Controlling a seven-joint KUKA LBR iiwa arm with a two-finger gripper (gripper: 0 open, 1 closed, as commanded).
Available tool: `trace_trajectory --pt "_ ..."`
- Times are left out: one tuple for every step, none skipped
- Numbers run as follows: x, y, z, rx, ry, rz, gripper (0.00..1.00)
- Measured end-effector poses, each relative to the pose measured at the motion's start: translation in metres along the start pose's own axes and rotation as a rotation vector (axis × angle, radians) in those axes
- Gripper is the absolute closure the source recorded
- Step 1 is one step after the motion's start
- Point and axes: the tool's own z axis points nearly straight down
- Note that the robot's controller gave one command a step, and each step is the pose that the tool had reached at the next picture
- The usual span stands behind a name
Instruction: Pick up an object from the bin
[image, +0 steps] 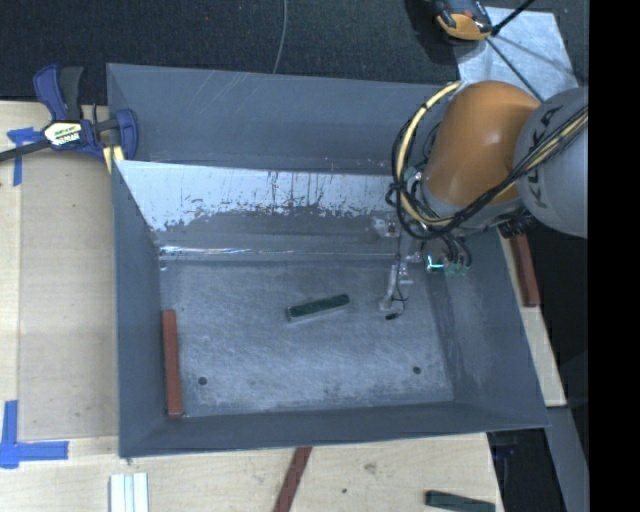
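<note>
Brown bar (172, 362): laid along the floor edge of the bin (135, 300), at 8 o'clock.
Green bar (317, 307): laid flat near the floor's centre.
Tool (393, 308): seen near the green bar, at its 3 o'clock, apart from it; its state cannot be told.

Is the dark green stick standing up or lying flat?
Lying flat. The green stick rests lengthwise on the bin floor.

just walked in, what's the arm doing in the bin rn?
The KUKA arm reaches into the grey bin from the right. Its gripper hangs low over the floor, just right of a dark green flat bar near the middle, and apart from it. Nothing looks picked up yet. A reddish-brown stick lies along the floor's left edge.
</note>
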Motion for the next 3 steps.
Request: trace_trajectory --pt "-0.002 0.0 -0.005 0.001 -0.008 -0.001 0.0" --pt "-0.003 0.015 0.02 0.004 -0.016 -0.087 0.0" --pt "0.002 0.054 0.074 0.0 -0.01 -0.172 1.0"
